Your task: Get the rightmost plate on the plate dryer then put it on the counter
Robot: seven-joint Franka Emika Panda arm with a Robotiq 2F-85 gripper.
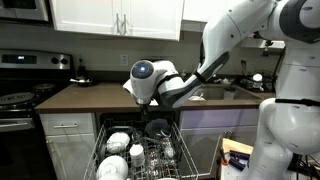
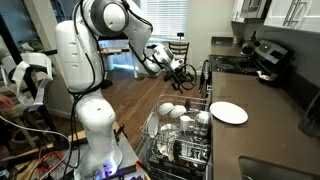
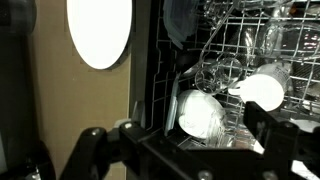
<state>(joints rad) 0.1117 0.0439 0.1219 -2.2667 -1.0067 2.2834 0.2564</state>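
The plate dryer (image 1: 150, 160) is a grey wire rack pulled out below the counter, holding white bowls, dishes and glasses; it also shows in the other exterior view (image 2: 180, 140) and in the wrist view (image 3: 240, 60). A white round plate (image 2: 228, 113) lies flat on the dark brown counter (image 2: 265, 140) beside the rack, and it also shows in the wrist view (image 3: 100, 30). My gripper (image 2: 182, 72) hangs above the rack's edge, apart from the plate. Its fingers are spread wide with nothing between them in the wrist view (image 3: 178, 130). In an exterior view, the gripper (image 1: 143, 98) hides the plate.
A black stove (image 1: 20, 95) stands at one end of the counter (image 1: 90, 95). A sink (image 1: 225, 92) lies at the other end. White cabinets (image 1: 115, 15) hang above. The robot's white body (image 2: 85, 90) stands by the rack.
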